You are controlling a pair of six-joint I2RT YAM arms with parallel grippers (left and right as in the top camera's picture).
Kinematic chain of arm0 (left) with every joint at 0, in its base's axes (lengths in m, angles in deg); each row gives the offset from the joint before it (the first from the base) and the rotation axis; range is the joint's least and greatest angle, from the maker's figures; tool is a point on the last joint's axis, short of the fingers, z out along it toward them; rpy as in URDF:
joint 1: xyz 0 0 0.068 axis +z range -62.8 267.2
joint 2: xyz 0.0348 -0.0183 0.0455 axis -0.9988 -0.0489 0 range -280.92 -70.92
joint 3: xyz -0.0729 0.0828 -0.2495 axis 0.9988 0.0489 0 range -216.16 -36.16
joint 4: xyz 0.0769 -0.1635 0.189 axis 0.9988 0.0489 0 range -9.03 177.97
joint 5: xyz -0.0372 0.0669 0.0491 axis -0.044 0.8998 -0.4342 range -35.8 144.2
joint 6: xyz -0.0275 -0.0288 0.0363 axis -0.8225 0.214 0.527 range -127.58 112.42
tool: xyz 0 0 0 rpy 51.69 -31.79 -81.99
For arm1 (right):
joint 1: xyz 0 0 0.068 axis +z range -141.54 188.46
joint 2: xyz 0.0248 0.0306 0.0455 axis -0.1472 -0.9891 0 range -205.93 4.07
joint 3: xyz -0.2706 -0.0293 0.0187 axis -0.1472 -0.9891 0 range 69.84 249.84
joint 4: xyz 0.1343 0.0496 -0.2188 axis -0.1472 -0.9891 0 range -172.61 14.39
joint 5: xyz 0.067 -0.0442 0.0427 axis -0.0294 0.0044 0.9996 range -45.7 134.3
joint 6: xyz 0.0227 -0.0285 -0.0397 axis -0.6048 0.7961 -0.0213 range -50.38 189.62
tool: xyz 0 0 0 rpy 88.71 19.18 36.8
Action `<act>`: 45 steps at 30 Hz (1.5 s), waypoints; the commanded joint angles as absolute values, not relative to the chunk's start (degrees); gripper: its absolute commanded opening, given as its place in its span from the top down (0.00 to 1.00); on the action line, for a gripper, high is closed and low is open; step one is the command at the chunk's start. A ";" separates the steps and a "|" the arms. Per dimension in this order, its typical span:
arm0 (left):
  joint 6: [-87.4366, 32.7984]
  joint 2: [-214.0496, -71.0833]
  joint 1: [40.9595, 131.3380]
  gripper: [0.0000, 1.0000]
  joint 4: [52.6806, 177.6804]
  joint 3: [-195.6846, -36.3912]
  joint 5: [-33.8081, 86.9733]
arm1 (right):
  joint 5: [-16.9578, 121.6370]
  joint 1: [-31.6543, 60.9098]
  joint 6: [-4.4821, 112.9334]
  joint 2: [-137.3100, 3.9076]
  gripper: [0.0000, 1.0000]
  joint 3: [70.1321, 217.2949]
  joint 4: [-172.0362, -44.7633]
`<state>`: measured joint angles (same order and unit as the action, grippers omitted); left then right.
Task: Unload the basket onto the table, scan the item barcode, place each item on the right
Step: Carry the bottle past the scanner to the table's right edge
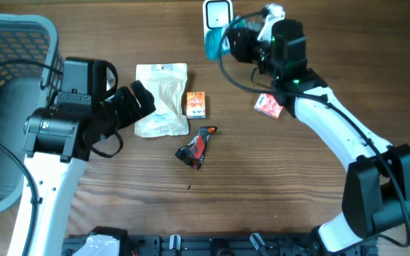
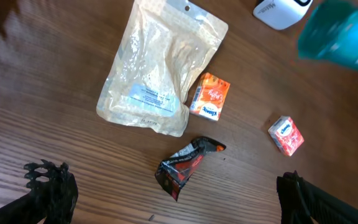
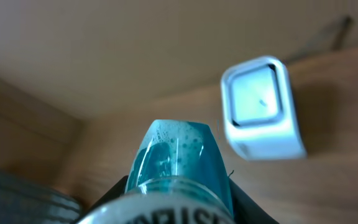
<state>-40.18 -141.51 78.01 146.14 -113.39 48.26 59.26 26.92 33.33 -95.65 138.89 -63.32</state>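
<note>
Right gripper is closed partway on the bottle, with the scanner found near at its 12 o'clock overhead.

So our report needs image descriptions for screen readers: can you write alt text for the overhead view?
The right gripper holds a teal bottle beside a white scanner at the top. The left gripper hovers open by a clear pouch, with an orange box, dark wrapper and red packet nearby.

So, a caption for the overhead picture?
Right gripper holds a teal bottle near the white scanner; open left gripper hovers by a pouch.
</note>
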 commanded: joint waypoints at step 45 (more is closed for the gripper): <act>-39.33 -141.42 78.31 0.00 145.99 -113.90 47.61 | 69.86 6.20 27.82 -113.29 0.80 174.85 -83.43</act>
